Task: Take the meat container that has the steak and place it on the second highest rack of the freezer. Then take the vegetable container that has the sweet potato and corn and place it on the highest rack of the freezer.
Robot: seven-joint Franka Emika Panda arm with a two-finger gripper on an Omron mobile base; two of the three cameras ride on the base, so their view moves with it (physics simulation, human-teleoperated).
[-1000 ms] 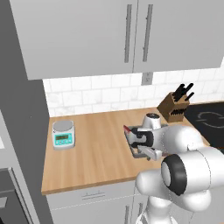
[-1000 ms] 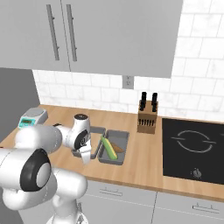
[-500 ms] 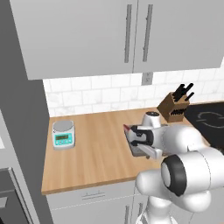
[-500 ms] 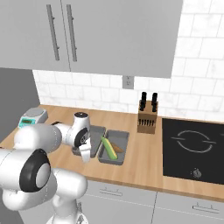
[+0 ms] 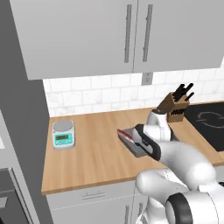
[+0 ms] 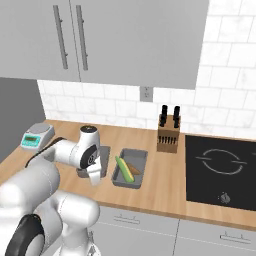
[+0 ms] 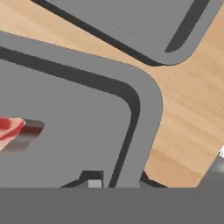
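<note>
Wooden counter | meat container lifted and tilted, wall straddled by gripper, clamped on it | steak seen at 9 o'clock | risk: steak sliding out if tilt is increased | vegetable container alongside.

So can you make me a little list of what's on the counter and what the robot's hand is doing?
hand: down at the rim of the meat tray, one fingertip on each side of the wall
meat tray: grey, lifted off the wooden counter
steak: red, inside the meat tray
veggie tray: beside the meat tray, holds the corn
scale: near the counter's left end
knife block: by the wall
</note>
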